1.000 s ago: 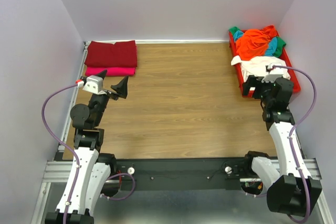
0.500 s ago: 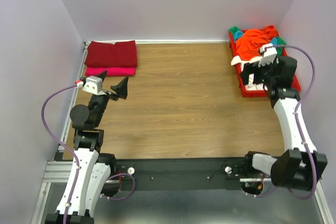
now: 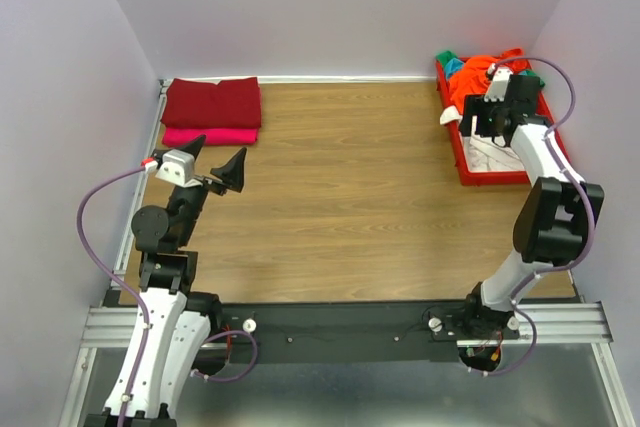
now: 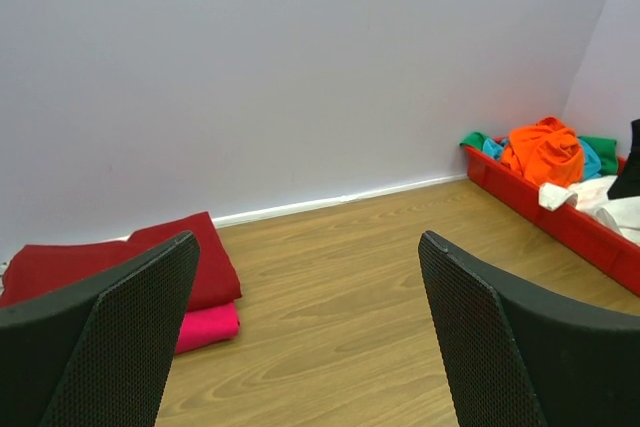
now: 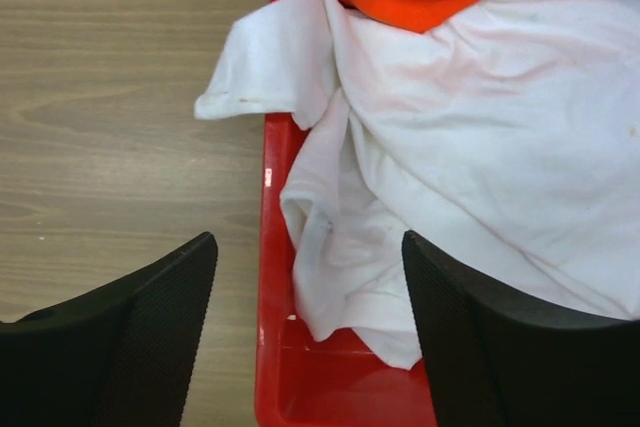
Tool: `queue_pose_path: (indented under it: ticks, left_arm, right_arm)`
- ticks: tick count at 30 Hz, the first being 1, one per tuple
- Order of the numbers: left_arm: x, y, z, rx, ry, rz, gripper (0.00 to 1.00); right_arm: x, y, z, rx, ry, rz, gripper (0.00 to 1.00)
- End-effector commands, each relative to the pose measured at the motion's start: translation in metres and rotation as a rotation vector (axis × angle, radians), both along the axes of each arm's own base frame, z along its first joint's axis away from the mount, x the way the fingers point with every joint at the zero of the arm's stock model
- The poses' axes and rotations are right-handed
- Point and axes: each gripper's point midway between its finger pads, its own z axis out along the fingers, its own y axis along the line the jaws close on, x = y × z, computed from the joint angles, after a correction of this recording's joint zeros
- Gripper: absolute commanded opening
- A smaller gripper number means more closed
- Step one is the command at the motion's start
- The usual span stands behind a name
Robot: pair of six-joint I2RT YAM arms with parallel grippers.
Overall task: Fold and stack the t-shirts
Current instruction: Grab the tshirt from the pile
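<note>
the left jaws stand wide open and hold nothing. they hang above the left side of the wooden surface, their two black fingers well apart in the left wrist view. just beyond them, in the far left corner, a dark red t-shirt lies folded on top of a folded pink t-shirt, whose near edge shows from under it. the left arm touches neither.

the right arm reaches to the far right corner, where a red tray sits against the wall. the right jaws are open too, with a wide gap between the fingers, and nothing is gripped. they hover over the tray's left wall: in the right wrist view one finger is above the bare wood beside the tray, the other above the cream-white t-shirt.

that white t-shirt lies crumpled in the near part of the tray, with one corner draped over the left wall onto the surface. an orange t-shirt is heaped behind it and overlaps its far edge. a teal t-shirt and a green t-shirt show at the back of the pile, mostly covered by the orange one.
</note>
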Motion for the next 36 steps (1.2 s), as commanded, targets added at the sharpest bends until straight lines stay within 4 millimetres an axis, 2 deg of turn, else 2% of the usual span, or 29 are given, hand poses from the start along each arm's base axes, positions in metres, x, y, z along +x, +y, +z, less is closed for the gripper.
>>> queue_pose_path:
  ticks: [1,2,5,6,10,12,14,15,16,17,19,20,23,24,26,27,28,29,32,33,34,35,36]
  left_arm:
    - [-0.004,-0.001,0.007,-0.003,-0.018,0.001,0.98]
    - [-0.004,-0.001,0.006,-0.003,-0.017,0.001,0.98]
    - [-0.005,-0.002,0.007,-0.001,-0.020,-0.003,0.98]
    - [-0.005,-0.002,0.008,-0.003,-0.021,-0.004,0.98]
    - [-0.005,-0.003,0.006,-0.001,-0.017,-0.006,0.98]
    - [-0.004,-0.003,0.006,0.001,-0.016,-0.005,0.98]
    - [-0.003,-0.003,0.004,0.001,-0.010,-0.007,0.98]
    - [-0.003,-0.004,0.004,0.001,-0.008,-0.009,0.98]
    - [-0.001,-0.004,0.001,0.002,0.001,-0.012,0.98]
    - [-0.001,-0.005,0.002,0.003,0.001,-0.013,0.98]
    - [-0.001,-0.008,0.001,0.005,0.005,-0.029,0.98]
    - [-0.001,-0.008,0.001,0.005,0.003,-0.032,0.98]
    - [-0.003,-0.009,0.001,0.006,0.000,-0.036,0.98]
    - [-0.004,-0.009,0.001,0.007,-0.002,-0.034,0.98]
    - [-0.004,-0.009,0.002,0.006,-0.005,-0.036,0.98]
    - [-0.003,-0.010,0.001,0.007,0.000,-0.039,0.98]
    - [-0.002,-0.010,0.000,0.008,0.003,-0.041,0.98]
    - [-0.002,-0.010,0.000,0.009,0.004,-0.042,0.98]
    - [-0.002,-0.011,-0.001,0.011,0.007,-0.046,0.98]
    - [-0.002,-0.011,-0.001,0.010,0.008,-0.048,0.98]
    - [-0.002,-0.012,-0.001,0.011,0.008,-0.051,0.98]
    - [-0.001,-0.012,-0.002,0.014,0.011,-0.054,0.98]
    - [-0.001,-0.014,-0.002,0.016,0.010,-0.061,0.98]
  right_arm:
    - [0.006,-0.013,-0.011,-0.011,0.062,-0.065,0.78]
    - [0.008,-0.013,-0.022,-0.004,0.087,-0.066,0.75]
    - [0.013,-0.013,-0.034,0.001,0.114,-0.062,0.70]
    - [0.014,-0.013,-0.046,0.001,0.143,-0.064,0.67]
    - [0.021,-0.013,-0.060,0.014,0.171,-0.056,0.64]
    - [0.020,-0.009,-0.066,0.031,0.191,-0.044,0.56]
    - [0.020,-0.010,-0.072,0.031,0.206,-0.047,0.44]
    - [0.020,-0.011,-0.073,0.024,0.209,-0.054,0.30]
    - [0.019,-0.012,-0.072,0.021,0.208,-0.056,0.23]
    - [0.019,-0.014,-0.070,0.012,0.203,-0.060,0.09]
    - [0.020,-0.016,-0.058,-0.002,0.178,-0.064,0.01]
    - [0.020,-0.017,-0.044,-0.015,0.149,-0.069,0.01]
    - [0.016,-0.018,-0.021,-0.030,0.102,-0.074,0.01]
    - [0.013,-0.016,-0.001,-0.033,0.059,-0.066,0.01]
    - [0.005,-0.013,0.011,-0.030,0.035,-0.057,0.01]
    - [-0.001,-0.009,0.033,-0.027,-0.013,-0.042,0.01]
    - [-0.008,-0.007,0.034,-0.022,-0.016,-0.034,0.01]
    - [-0.013,-0.004,0.044,-0.022,-0.038,-0.025,0.01]
    - [-0.031,0.006,0.084,-0.036,-0.127,0.030,0.01]
    - [-0.039,0.009,0.103,-0.056,-0.161,0.054,0.01]
    - [-0.042,0.011,0.112,-0.066,-0.172,0.080,0.01]
    - [-0.042,0.017,0.138,-0.073,-0.224,0.121,0.01]
    - [-0.048,0.022,0.147,-0.080,-0.224,0.157,0.01]
